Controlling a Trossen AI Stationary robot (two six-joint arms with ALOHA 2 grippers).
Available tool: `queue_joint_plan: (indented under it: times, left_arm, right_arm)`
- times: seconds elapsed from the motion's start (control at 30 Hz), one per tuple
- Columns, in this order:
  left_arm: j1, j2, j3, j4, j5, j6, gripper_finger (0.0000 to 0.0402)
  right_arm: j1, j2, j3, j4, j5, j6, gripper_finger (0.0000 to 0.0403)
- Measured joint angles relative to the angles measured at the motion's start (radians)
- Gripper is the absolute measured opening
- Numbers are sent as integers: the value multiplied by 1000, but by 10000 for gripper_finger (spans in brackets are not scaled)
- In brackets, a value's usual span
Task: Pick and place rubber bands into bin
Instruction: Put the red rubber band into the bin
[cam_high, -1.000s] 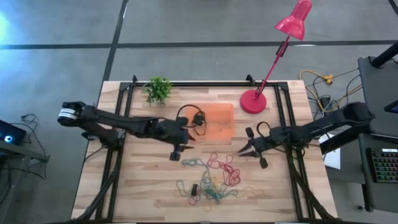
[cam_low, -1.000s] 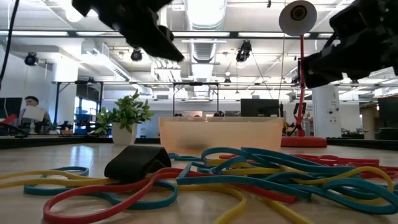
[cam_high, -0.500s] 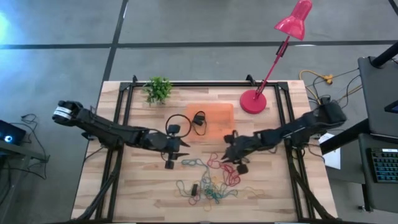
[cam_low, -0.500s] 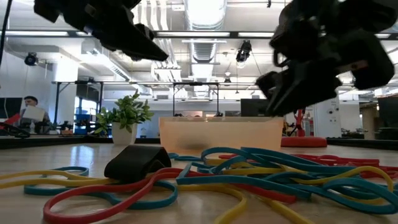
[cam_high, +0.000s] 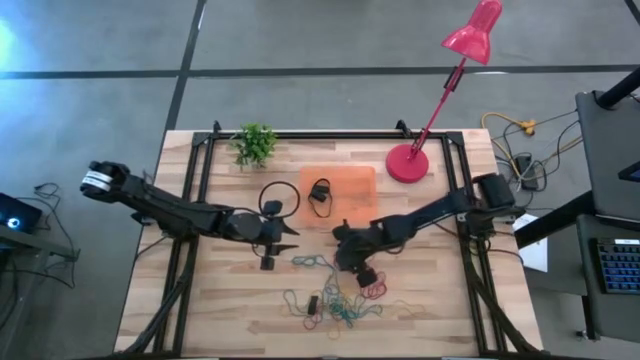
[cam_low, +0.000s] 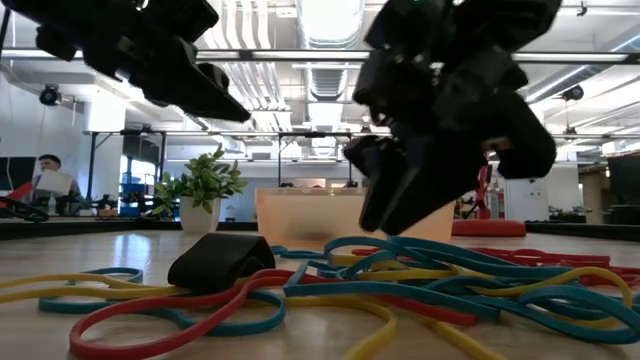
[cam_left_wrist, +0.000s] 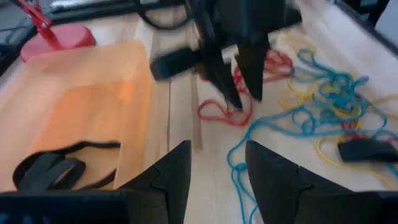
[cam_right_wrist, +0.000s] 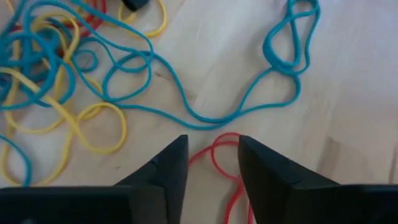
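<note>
The left gripper hangs at the table's centre-left, jaws spread and empty, just off the bin's 8 o'clock corner. A plant stands at 11 o'clock on the table. The bin sits at 12 o'clock of the table's centre, with black loops inside. The bands lie tangled at 6 o'clock of the bin. The right gripper is low over the tangle's upper edge, jaws apart astride a red band, not pinching it. A lamp stands at the bin's 3 o'clock.
</note>
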Motion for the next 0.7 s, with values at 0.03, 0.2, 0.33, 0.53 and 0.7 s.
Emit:
queue_joint_plan:
  times: [0.03,0.2,0.33,0.53,0.7]
  left_arm:
    - [-1,-9,-2,-4,0,-8,137]
    - [-15,-28,-7,-11,0,-16,137]
    - [-21,-29,-8,-10,1,-16,137]
    - [-20,-26,-12,-8,0,-12,137]
    - [-20,-26,-14,-8,0,-12,137]
  right_arm:
    - [0,12,17,-14,0,-7,139]
    - [-3,42,59,-23,-1,-18,168]
    - [-11,35,52,-29,1,-17,182]
    - [-20,45,26,-25,1,15,186]
    - [-34,58,24,-14,-3,43,180]
